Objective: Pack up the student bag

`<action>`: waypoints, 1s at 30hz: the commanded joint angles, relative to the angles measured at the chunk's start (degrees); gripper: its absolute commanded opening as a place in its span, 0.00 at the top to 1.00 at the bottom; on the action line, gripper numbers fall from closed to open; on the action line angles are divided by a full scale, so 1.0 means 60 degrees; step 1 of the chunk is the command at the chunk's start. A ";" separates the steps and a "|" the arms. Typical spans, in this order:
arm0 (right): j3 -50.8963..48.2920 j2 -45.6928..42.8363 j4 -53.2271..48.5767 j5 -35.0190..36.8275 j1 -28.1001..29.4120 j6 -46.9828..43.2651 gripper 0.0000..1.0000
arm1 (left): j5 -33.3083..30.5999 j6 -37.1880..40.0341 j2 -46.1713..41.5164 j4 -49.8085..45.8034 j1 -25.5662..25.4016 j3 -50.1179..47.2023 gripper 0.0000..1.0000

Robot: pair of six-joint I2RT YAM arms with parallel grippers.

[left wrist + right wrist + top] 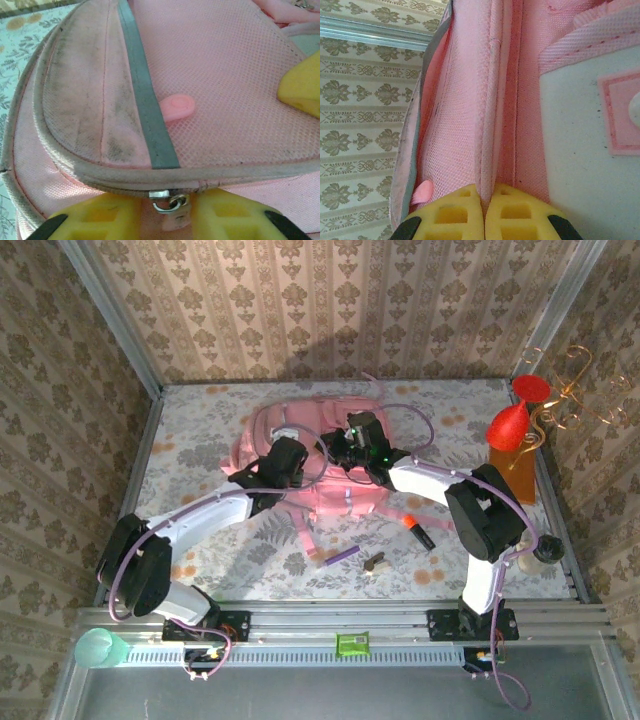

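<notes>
The student bag (pixel 318 462), pink and soft, lies flat at the back middle of the table. My left gripper (pixel 283 466) is at its left side. In the left wrist view its yellow fingers (pixel 100 220) flank the metal zipper pull (pixel 172 204) at the pocket's seam, close to it; whether they pinch it is unclear. A pink rubber tab (pixel 177 107) lies on the mesh panel. My right gripper (pixel 357 443) is over the bag's top middle. It is shut on a ridge of pink piping (pixel 489 150), with its fingertips (pixel 465 210) pressed together around it.
On the table in front of the bag lie an orange-and-black marker (pixel 418 530), a purple pen (pixel 340 556) and a small dark item (pixel 376 562). A red vase (pixel 515 420) stands at the right edge. A teal cup (pixel 97 648) sits at the near left rail.
</notes>
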 commanded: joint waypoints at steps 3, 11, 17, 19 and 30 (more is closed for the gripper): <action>0.0354 0.0011 0.0149 -0.0748 -0.0047 -0.0652 1.00 | 0.0140 0.0098 -0.0192 0.0333 0.0414 0.0007 0.80; 0.0529 0.0176 -0.0207 -0.0913 -0.0128 -0.0904 1.00 | 0.0512 0.0227 -0.0108 0.0395 0.0664 0.0025 0.93; 0.0778 0.0241 -0.0629 -0.1062 -0.0304 -0.1232 1.00 | 0.0578 0.0279 -0.0377 0.0353 0.0859 -0.0263 1.00; 0.0968 0.0306 -0.0974 -0.1187 -0.0390 -0.1483 1.00 | 0.0799 0.0171 -0.0620 0.0406 0.0982 -0.0504 1.00; 0.1877 0.0703 -0.2680 -0.1428 -0.0558 -0.2944 1.00 | 0.4431 0.0188 -0.1919 0.1065 0.2018 -0.1476 1.00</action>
